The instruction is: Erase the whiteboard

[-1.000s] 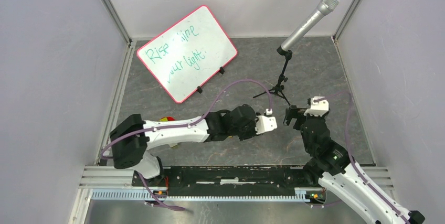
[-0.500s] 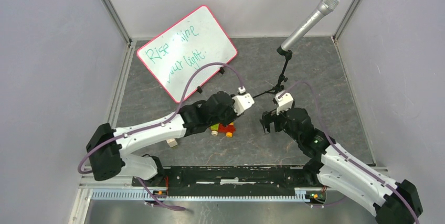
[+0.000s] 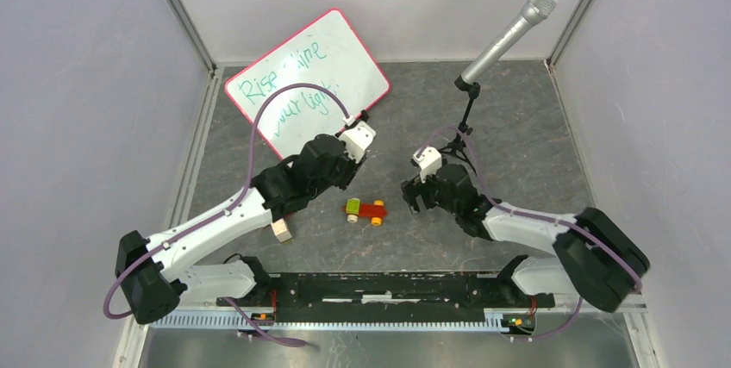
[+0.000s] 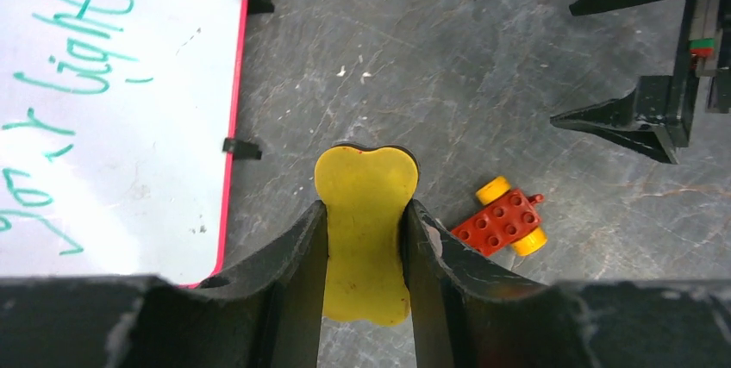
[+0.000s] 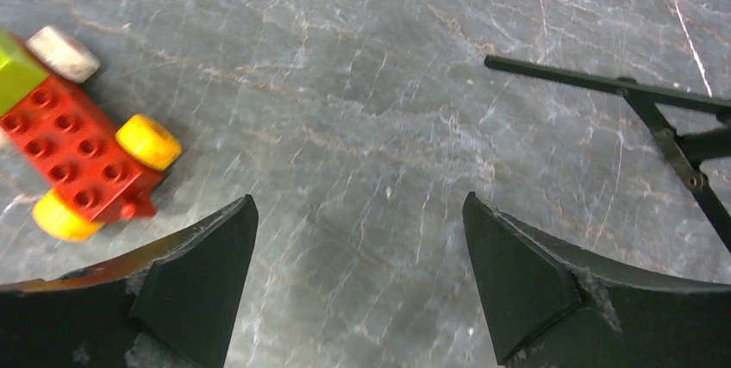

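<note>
The whiteboard (image 3: 306, 84) lies at the back left, white with a pink-red rim and green writing; its edge also shows in the left wrist view (image 4: 112, 127). My left gripper (image 3: 340, 170) hovers just off the board's near right edge, by the black clip feet (image 4: 241, 148). In the left wrist view the left gripper (image 4: 365, 208) is shut on a yellow bone-shaped eraser pad (image 4: 365, 174). My right gripper (image 3: 411, 198) is open and empty over bare floor (image 5: 359, 204), right of the left gripper.
A red toy brick car with yellow wheels (image 3: 365, 210) lies between the grippers, also in both wrist views (image 4: 502, 221) (image 5: 73, 161). A microphone (image 3: 504, 36) stands on a black tripod (image 3: 457, 148) at the back right. A small wooden block (image 3: 281, 230) lies under the left arm.
My left arm has swung left and away from me toward the whiteboard, uncovering the toy car. My right arm has reached left toward the middle, its gripper still open.
</note>
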Robot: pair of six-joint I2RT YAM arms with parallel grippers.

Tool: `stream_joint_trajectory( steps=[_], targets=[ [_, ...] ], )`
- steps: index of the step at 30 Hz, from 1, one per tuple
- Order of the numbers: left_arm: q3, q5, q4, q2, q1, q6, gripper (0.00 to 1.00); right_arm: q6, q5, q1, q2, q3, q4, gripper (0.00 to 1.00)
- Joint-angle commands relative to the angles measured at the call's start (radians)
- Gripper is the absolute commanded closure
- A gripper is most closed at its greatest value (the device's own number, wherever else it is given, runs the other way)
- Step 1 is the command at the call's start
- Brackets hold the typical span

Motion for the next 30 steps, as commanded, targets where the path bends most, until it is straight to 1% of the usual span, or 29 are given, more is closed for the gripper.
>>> stream_joint_trajectory(
  steps=[1,4,6,8,12,15,20,23,27,30],
  targets=[
    [0.020,-0.059,-0.015,-0.034,0.015,-0.084,0.57,-0.050,0.059,0.001,0.134,0.103,0.198,0.05],
    [0.016,-0.068,-0.009,-0.051,0.020,-0.074,0.57,-0.061,0.041,0.005,0.258,0.214,0.198,0.06],
    [0.023,-0.074,-0.017,-0.052,0.028,-0.062,0.57,-0.045,0.075,0.004,0.338,0.288,0.194,0.06],
    [0.033,-0.076,-0.030,-0.053,0.036,-0.047,0.57,-0.042,0.079,0.004,0.422,0.398,0.149,0.06],
    [0.045,-0.114,-0.060,-0.060,0.047,-0.014,0.58,-0.035,0.094,0.003,0.577,0.594,0.096,0.10],
    [0.031,-0.129,-0.058,-0.069,0.056,0.019,0.58,-0.044,0.102,0.001,0.696,0.770,-0.009,0.17],
    [-0.018,-0.162,-0.038,-0.119,0.060,0.031,0.58,-0.048,0.043,-0.012,0.828,0.949,-0.074,0.27],
    [-0.048,-0.180,-0.024,-0.146,0.060,0.042,0.59,-0.037,0.033,-0.025,0.888,1.025,-0.106,0.31],
    [-0.054,-0.212,-0.028,-0.151,0.058,0.071,0.60,0.012,-0.017,-0.053,0.954,1.098,-0.116,0.42],
    [-0.058,-0.217,-0.021,-0.159,0.058,0.070,0.60,0.012,-0.059,-0.064,1.018,1.193,-0.161,0.44]
  ],
)
